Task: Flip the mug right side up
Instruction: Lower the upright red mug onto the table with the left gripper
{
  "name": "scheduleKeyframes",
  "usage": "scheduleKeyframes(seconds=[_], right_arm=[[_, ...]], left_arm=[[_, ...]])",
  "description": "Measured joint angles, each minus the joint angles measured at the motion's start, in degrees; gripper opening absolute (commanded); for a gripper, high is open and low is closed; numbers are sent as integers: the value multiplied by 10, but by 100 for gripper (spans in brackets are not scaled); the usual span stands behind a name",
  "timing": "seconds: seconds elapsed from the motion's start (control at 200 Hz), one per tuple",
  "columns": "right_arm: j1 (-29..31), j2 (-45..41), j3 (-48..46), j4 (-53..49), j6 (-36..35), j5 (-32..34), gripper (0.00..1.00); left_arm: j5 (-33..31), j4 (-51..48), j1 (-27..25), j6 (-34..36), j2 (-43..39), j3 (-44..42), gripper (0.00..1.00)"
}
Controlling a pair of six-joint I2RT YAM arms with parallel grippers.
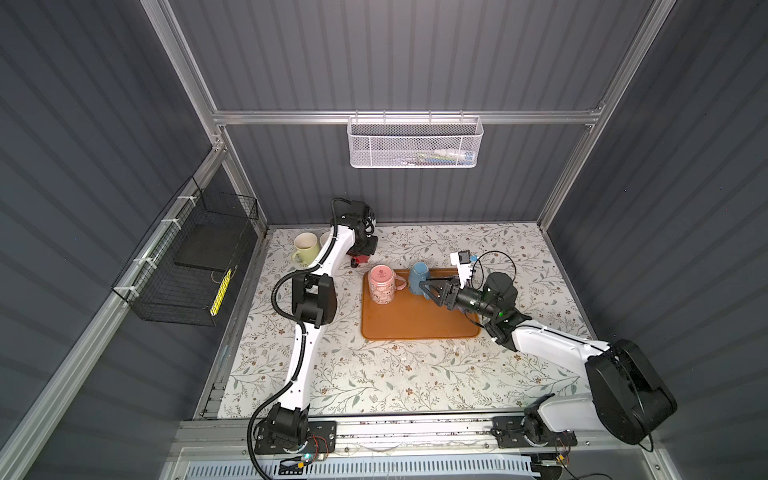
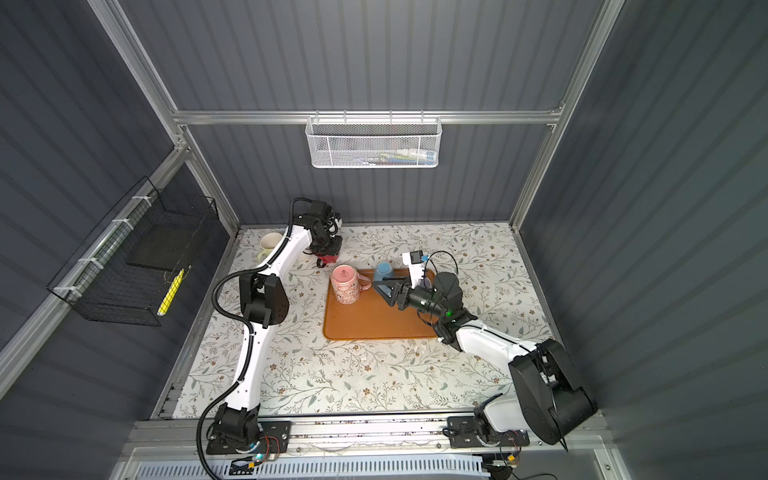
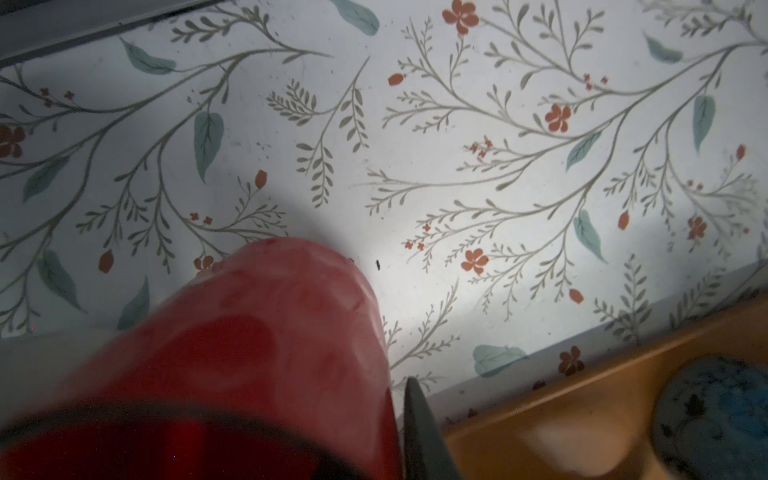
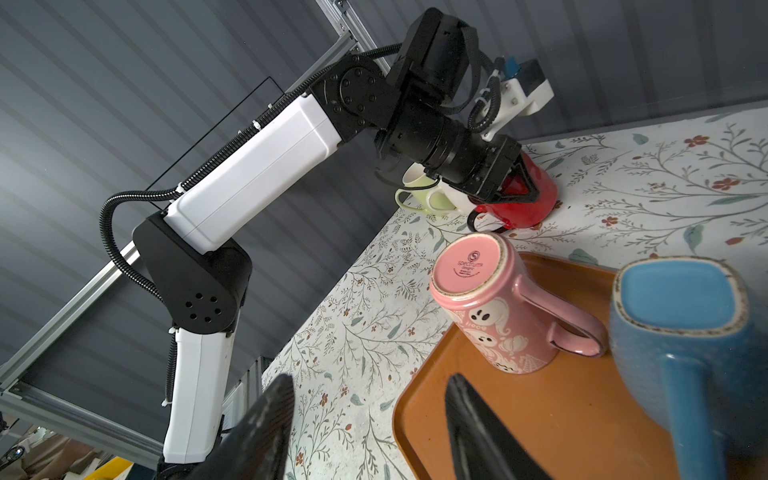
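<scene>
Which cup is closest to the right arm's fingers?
The blue mug, upside down on the orange tray, right beside the fingers of the right gripper. The pink mug stands farther along the tray; the red mug and green mug sit off it.

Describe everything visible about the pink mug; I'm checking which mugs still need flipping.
The pink mug looks like glossy ceramic, with white ghost and pumpkin figures on its wall. It stands upside down, rim on the orange tray, at the tray's far corner on the left arm's side. Its upturned base shows a pale unglazed ring and a round printed maker's stamp. The loop handle points toward the blue mug; whether they touch is unclear. Nothing grips it.
</scene>
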Motion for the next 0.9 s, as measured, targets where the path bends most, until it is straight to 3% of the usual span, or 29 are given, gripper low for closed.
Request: scheduleKeyframes(seconds=[0.555, 0.9], right_arm=[[0, 0, 0, 0, 0, -1, 60], [0, 0, -1, -1, 0, -2, 60]], left_arm=[[-1, 16, 0, 3, 0, 0, 29], [0, 19, 0, 4, 0, 0, 44]])
